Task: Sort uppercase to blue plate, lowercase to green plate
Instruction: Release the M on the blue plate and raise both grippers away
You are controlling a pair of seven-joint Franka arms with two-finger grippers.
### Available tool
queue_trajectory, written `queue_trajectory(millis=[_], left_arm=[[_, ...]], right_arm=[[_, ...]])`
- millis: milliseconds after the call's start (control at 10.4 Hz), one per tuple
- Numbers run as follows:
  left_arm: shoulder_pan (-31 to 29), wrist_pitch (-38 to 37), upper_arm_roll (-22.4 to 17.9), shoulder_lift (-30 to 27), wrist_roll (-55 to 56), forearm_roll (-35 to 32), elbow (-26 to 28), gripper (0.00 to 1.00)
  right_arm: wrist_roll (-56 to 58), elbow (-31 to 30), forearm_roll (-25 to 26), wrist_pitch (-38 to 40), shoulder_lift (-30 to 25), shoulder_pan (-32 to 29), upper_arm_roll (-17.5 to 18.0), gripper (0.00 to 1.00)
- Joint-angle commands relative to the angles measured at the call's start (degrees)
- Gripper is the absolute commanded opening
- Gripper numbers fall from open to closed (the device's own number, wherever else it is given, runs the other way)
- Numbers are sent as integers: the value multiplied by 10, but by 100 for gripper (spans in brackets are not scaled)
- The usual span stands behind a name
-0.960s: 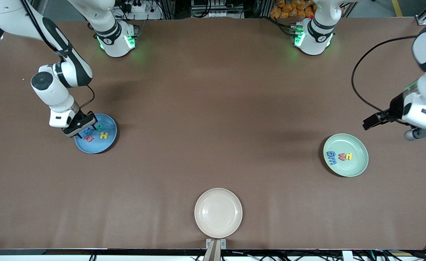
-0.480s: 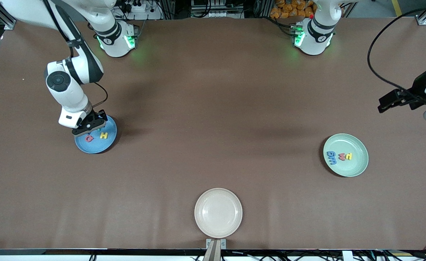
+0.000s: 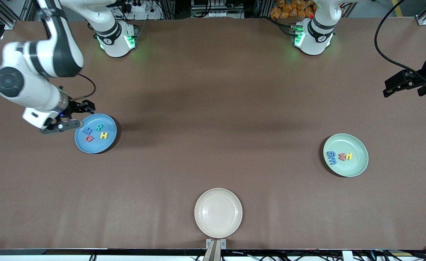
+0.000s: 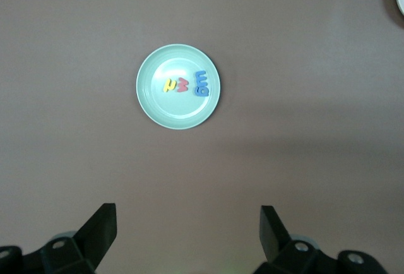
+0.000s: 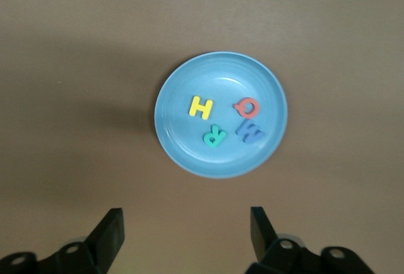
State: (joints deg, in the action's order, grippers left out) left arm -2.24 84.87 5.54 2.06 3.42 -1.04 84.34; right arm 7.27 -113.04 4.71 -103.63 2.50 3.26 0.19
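The uppercase (image 3: 95, 132) letters lie in the blue plate (image 3: 106, 145). The lowercase (image 3: 338, 156) letters lie in the green plate (image 3: 354, 168).

A: What's on the table (image 3: 213, 108)?
B: Brown top, 3 plates directly on it. Blue plate (image 3: 108, 142) twd the right arm's end, green plate (image 3: 358, 168) twd the left arm's end.
A: Third?
B: Cream plate (image 3: 218, 212), between those two, nearest the front cam, by the table edge. All well apart.

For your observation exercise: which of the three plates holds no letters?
The cream plate, nearest the front camera; the blue plate and green plate each hold four.
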Motion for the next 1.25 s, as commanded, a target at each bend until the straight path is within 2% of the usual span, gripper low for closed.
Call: queue_trajectory(millis=[0,192,288,480,576,864,1056,1152], left_arm=[[0,-18,18,-7,-12,5,-15,100],[0,-18,44,-6,-4,1,-15,100],[0,-18,44,-6,-3,2,-15,100],[-1,-17,42,-5,2,8,-22,100],[-6,-18,41,-5,29,11,-23,100],[-6,-14,37,12,40,13,-15,100],[-8,-10,36,14,40,3,-15,100],[-2,-10,37,18,40,-14,-15,100]], right_arm=[[-4,95,-13,89,-6,-3,-20,100],[-16,165,-14,150,-5,-33,-12,100],[-38,190,-13,157,-5,-39,2,100],[-85,236,-12,177,-3,-29,3,100],[-115,244,-10,194,-6,-21,4,100],[-120,257,-15,169,-4,-23,3,100],[-127,260,-62,155,-7,-24,0,100],[-127,260,-58,143,-10,-24,3,100]])
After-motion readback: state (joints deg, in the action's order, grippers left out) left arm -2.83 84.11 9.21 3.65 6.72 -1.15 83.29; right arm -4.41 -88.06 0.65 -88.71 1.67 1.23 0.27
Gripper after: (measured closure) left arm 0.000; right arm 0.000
